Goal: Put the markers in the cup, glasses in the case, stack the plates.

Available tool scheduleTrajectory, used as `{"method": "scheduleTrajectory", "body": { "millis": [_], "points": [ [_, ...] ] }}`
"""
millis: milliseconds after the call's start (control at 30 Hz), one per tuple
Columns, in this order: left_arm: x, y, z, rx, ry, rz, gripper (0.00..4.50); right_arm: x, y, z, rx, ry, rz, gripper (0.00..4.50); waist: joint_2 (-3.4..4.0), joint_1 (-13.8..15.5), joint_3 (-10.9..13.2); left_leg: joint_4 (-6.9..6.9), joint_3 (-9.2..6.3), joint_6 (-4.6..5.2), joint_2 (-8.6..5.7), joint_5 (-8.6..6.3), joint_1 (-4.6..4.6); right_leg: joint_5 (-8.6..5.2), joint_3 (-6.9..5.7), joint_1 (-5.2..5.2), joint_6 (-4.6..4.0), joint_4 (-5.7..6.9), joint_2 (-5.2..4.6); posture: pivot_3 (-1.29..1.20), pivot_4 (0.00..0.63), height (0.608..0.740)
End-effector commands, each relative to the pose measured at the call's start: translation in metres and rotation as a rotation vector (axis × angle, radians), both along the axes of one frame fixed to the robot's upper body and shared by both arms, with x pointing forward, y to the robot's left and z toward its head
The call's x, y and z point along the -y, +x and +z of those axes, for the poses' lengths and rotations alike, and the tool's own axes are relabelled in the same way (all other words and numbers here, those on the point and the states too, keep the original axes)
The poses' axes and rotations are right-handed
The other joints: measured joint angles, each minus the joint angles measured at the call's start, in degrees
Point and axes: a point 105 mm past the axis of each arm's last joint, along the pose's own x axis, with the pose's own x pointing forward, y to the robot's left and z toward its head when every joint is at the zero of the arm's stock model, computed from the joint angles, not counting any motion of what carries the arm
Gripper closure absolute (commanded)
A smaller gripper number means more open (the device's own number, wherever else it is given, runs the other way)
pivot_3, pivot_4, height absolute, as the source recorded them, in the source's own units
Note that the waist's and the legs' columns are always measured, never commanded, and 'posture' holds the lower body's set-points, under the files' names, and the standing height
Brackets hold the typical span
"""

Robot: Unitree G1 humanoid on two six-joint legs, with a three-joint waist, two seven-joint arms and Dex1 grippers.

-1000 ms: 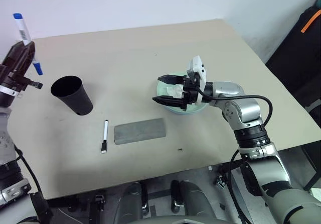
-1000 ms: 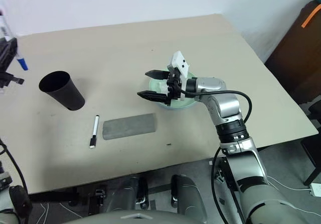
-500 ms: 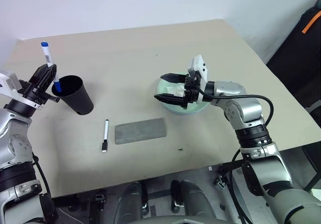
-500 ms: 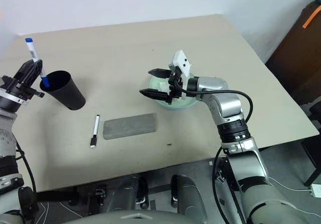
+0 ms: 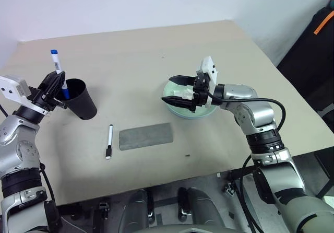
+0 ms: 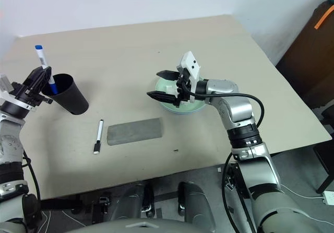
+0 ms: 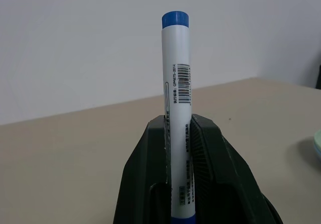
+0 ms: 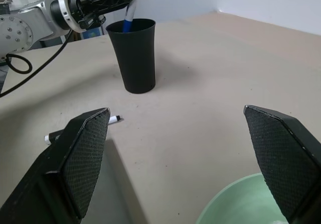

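Step in hand: first marker into the cup. Left end effector [image 5: 54, 83] pinches the blue-capped marker [image 5: 56, 66] upright at the cup [image 5: 80, 98] rim, blue lower end already dipped just inside the mouth, cap end sticking up above. Grip looks tight on the barrel in the left wrist view, fingers [image 7: 150, 174] pressed on both sides. Not released yet

Right end effector [image 5: 176, 91] spread wide, holding nothing, hovering at the near-cup edge of the mint green plate [image 5: 206, 110], which has white tissue [image 5: 183, 93] in it. Blue plate looks to sit right under the mint one, hard to tell

Black-capped marker [image 5: 109, 141] lies flat on the counter [image 5: 135, 50], just in front of the cup, beside the case [image 5: 145, 136]. Can't spot the glasses anywhere

Next move, my guess: open the left fingers so the marker drops in without tipping the cup, then go down for the black-capped marker. Risk: cup is light, a nudge at the rim could knock it over
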Motion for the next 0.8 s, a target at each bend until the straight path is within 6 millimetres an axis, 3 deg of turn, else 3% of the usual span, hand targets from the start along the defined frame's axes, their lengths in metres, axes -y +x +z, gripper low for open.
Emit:
{"method": "scheduleTrajectory", "body": {
  "millis": [33, 300, 500, 633, 800],
  "points": [
    [0.0, -0.001, 0.011, 0.029, 0.025, -0.003, 2.92, 0.002, -0.001, 0.016, 0.061, 0.023, -0.002, 0.0, 0.0, 0.0, 0.0, 0.0, 0.0, 0.0, 0.0, 0.0, 0.0, 0.0, 0.0, 0.0, 0.0, 0.0, 0.0, 0.0, 0.15, 0.74],
    [-0.001, -0.003, 0.011, 0.028, 0.021, 0.008, 0.07, 0.001, -0.001, 0.014, 0.066, 0.017, -0.003, 0.0, 0.0, 0.0, 0.0, 0.01, 0.0, 0.01, 0.0, 0.01, 0.0, 0.0, 0.0, 0.0, 0.0, 0.0, 0.0, 0.0, 0.15, 0.74],
    [0.009, -0.012, 0.029, 0.017, 0.094, -0.035, 0.03, 0.003, 0.001, 0.017, 0.062, 0.026, -0.003, 0.0, -0.02, -0.1, 0.0, 0.01, 0.0, 0.01, 0.0, 0.0, 0.0, 0.0, 0.0, 0.0, 0.0, 0.01, 0.0, 0.0, 0.15, 0.74],
    [0.016, -0.019, 0.053, 0.009, 0.113, -0.025, 0.03, 0.005, 0.005, 0.017, 0.048, 0.03, -0.006, 0.0, -0.02, -0.1, 0.0, 0.0, -0.02, -0.01, 0.01, -0.01, 0.0, 0.0, 0.0, 0.0, 0.0, 0.0, 0.0, 0.0, 0.15, 0.74],
    [0.023, -0.03, 0.052, -0.115, 0.241, 0.058, 0.03, 0.007, 0.009, 0.021, 0.051, 0.042, 0.007, 0.0, 0.0, -0.2, 0.0, -0.02, 0.0, -0.02, 0.0, -0.01, 0.02, -0.01, 0.04, 0.0, 0.0, -0.01, 0.0, 0.0, 0.15, 0.74]
  ]
}}
